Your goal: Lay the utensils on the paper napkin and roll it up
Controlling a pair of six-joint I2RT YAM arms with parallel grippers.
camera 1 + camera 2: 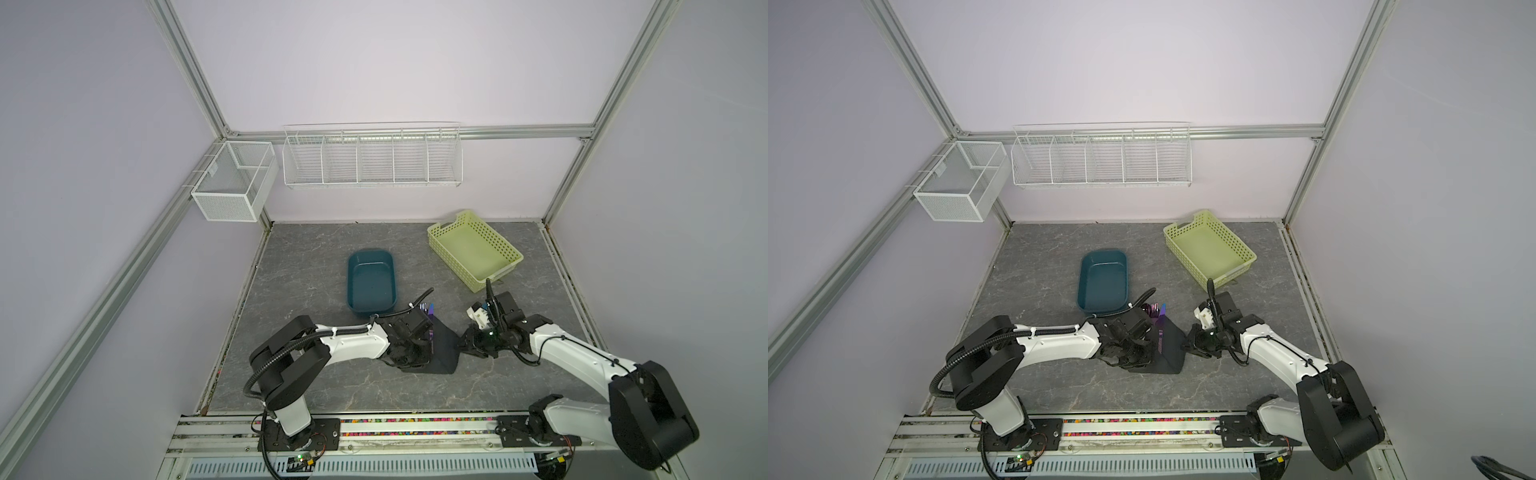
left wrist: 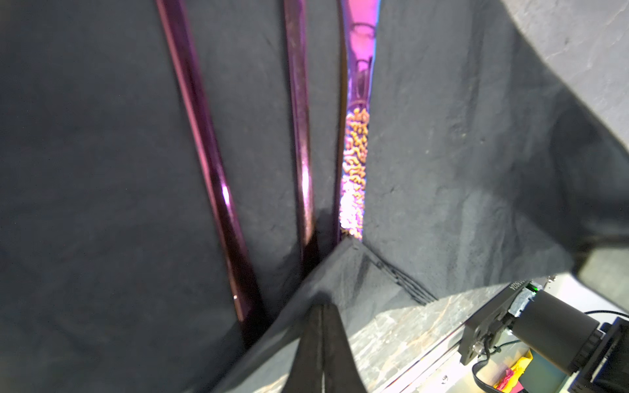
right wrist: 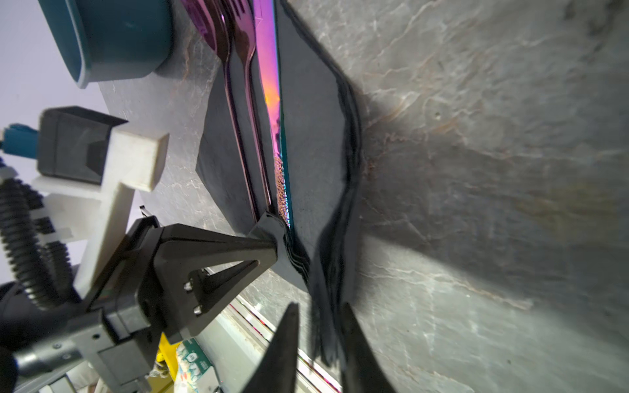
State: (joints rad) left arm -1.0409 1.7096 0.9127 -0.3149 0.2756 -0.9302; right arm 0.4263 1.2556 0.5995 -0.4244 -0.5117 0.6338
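Both left tool (image 3: 272, 245) and right tool (image 3: 320, 308) pinch the paper napkin (image 1: 444, 345) on a marbled tabletop (image 1: 311, 270) amid lilac walls (image 1: 374, 62).

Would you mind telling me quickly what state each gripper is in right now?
Left gripper: shut on the paper napkin, at its corner.
Right gripper: straddling the paper napkin's raised edge; grip cannot be told.

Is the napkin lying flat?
No, partly folded: the paper napkin has one side raised at the right hand, a corner in the left hand.
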